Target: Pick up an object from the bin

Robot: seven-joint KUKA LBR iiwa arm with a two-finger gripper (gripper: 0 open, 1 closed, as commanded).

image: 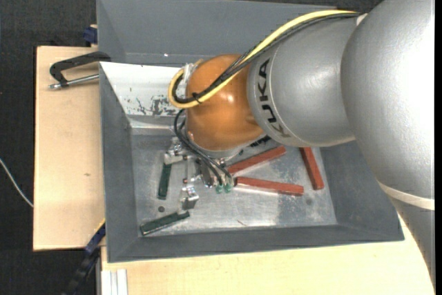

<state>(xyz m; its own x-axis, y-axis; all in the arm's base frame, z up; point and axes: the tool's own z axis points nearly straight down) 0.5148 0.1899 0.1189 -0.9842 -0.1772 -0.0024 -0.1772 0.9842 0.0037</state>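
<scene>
Gripper (181, 176) low over the floor of the bin (116, 176), its two fingers apart with nothing between them.
From the left: one dark green bar (164, 180) lies just beside the gripper, and a second green bar (164, 222) lies near the front wall. To the right of the gripper lie three red bars (268, 186). The orange wrist cover (217, 107) joins the grey arm (311, 93), which is lettered "KUKA".
</scene>
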